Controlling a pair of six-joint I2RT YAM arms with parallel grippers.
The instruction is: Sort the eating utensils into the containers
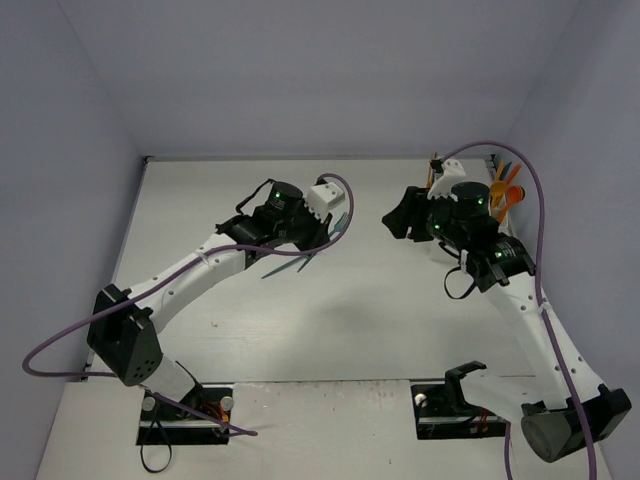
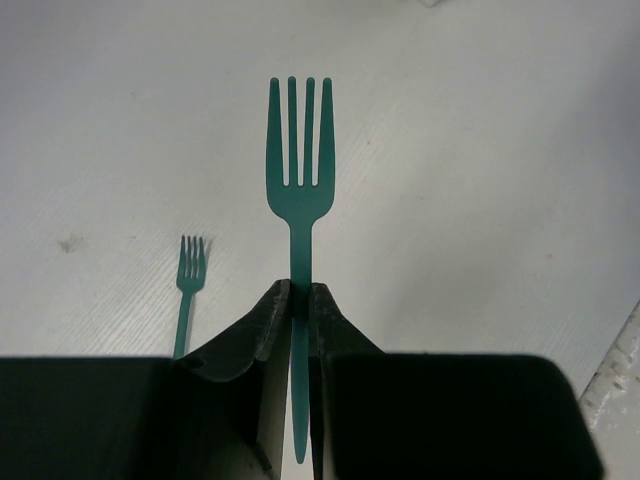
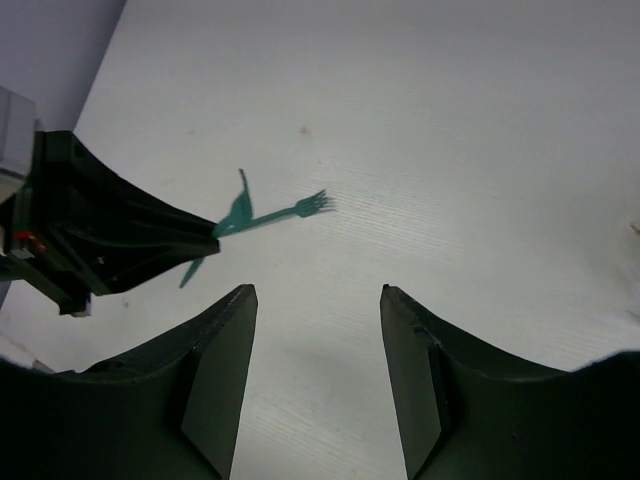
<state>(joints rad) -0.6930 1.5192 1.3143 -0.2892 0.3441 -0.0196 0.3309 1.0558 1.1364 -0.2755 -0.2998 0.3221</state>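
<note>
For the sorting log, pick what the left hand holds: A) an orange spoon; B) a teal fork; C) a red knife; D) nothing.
B: the left hand is shut on the handle of a teal fork, whose tines point away from the wrist camera.

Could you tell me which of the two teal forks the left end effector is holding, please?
The larger-looking middle teal fork, handle pinched by the left end effector; the other teal fork lies loose on the table beside it.
</note>
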